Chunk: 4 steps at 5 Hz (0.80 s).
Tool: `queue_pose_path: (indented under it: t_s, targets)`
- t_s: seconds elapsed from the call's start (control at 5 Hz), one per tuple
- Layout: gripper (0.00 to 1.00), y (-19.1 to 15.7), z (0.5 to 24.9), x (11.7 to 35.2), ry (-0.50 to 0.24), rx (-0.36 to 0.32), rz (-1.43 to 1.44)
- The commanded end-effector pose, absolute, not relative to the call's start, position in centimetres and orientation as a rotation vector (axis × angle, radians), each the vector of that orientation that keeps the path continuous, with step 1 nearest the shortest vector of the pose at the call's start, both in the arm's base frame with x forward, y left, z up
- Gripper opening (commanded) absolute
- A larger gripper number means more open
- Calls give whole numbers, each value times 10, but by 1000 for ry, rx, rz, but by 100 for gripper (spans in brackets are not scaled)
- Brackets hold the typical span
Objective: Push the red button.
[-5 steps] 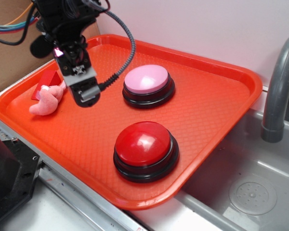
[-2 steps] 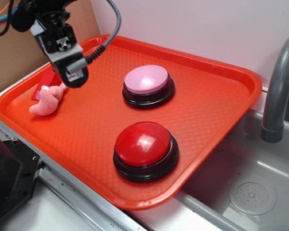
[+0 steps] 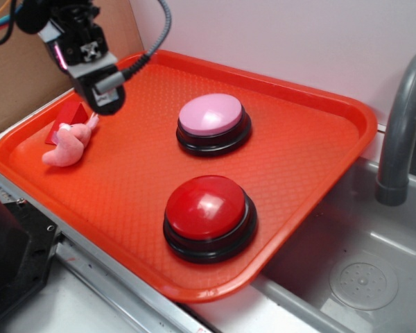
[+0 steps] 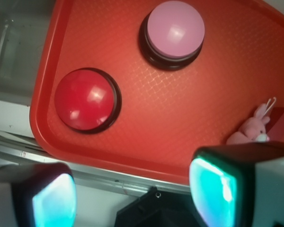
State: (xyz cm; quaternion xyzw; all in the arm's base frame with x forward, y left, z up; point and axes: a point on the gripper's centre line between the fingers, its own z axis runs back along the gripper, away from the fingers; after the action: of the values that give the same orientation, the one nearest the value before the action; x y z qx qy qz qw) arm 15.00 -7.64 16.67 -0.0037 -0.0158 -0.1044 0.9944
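My hand hangs high over the tray's far left corner, above the pink plush rabbit, fingers spread and empty. The red button sits at the tray's near edge, well apart from me, in front of the pink button. I judge its glossy dome hard and slick, so I'd press straight down on the crown, no grasp. Since a second ago I've lifted and drawn back leftward, away from both buttons.

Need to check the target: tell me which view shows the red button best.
Exterior view: the red button shows its dome and black ring base, unobstructed. The wrist view shows it from above, whole too, and about as large.
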Motion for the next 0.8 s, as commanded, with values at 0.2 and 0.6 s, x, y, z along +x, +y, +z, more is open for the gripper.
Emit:
queue_pose_path:
  t_s: [0.2,0.6]
  targets:
    - [100,-86,196,142,-106,-6,-221]
    - [100,-88,205,139,-102,11,-250]
